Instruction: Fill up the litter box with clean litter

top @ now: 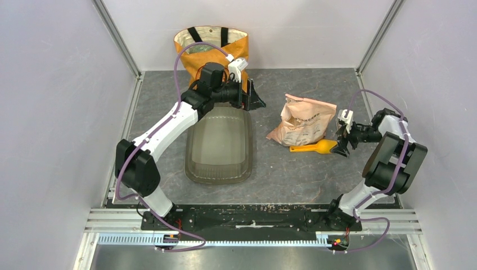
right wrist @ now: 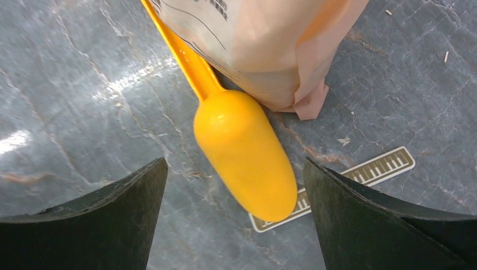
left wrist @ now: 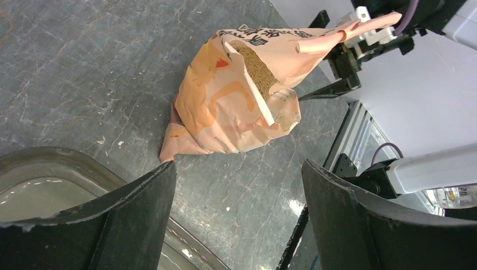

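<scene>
The litter box [top: 192, 167], a smoky translucent tray, lies left of centre, and its corner [left wrist: 67, 163] shows in the left wrist view. My left gripper [top: 256, 100] [left wrist: 237, 166] hovers open over the box's far right corner, facing the bag, with nothing between its fingers. The crinkled pinkish bag [top: 304, 121] [left wrist: 236, 107] lies right of the box, and tan grains of litter [left wrist: 256, 70] show in its torn mouth. An orange scoop [top: 315, 148] [right wrist: 244, 152] lies by the bag. My right gripper [top: 341, 147] [right wrist: 236, 163] stands open around the scoop's bowl without touching it.
An orange tote bag [top: 211, 45] stands at the back, just behind the left wrist. A ruler sticker [right wrist: 382, 166] lies on the tabletop under the scoop's tip. Pale walls close in both sides, and an aluminium rail [top: 253, 216] runs along the near edge.
</scene>
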`<action>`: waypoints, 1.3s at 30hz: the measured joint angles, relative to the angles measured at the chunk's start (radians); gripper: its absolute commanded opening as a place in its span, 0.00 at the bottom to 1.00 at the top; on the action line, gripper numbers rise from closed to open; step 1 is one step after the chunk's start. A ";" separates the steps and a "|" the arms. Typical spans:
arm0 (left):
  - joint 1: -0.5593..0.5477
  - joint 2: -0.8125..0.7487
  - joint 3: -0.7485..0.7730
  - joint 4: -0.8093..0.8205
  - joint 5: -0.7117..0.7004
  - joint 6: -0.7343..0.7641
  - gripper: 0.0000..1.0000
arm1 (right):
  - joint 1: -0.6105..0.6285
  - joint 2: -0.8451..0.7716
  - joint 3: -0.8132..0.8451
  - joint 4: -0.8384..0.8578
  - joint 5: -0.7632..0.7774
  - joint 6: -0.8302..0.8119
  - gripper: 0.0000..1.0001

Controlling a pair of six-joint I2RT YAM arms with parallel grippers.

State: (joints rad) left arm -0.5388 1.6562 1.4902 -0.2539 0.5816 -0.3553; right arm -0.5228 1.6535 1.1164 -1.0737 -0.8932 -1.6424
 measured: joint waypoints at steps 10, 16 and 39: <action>0.000 0.000 0.019 0.000 0.005 0.000 0.88 | 0.047 0.137 -0.003 0.100 0.039 -0.149 0.97; 0.005 0.000 0.021 -0.007 0.005 0.000 0.88 | 0.085 0.172 -0.005 0.111 0.078 -0.214 0.86; 0.049 0.003 0.048 -0.022 0.004 0.001 0.88 | -0.010 0.163 0.057 -0.161 0.137 -0.306 0.32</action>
State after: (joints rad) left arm -0.4896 1.6596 1.5379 -0.2760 0.5858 -0.3546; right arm -0.5327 1.8168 1.1736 -1.2346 -0.7559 -1.9488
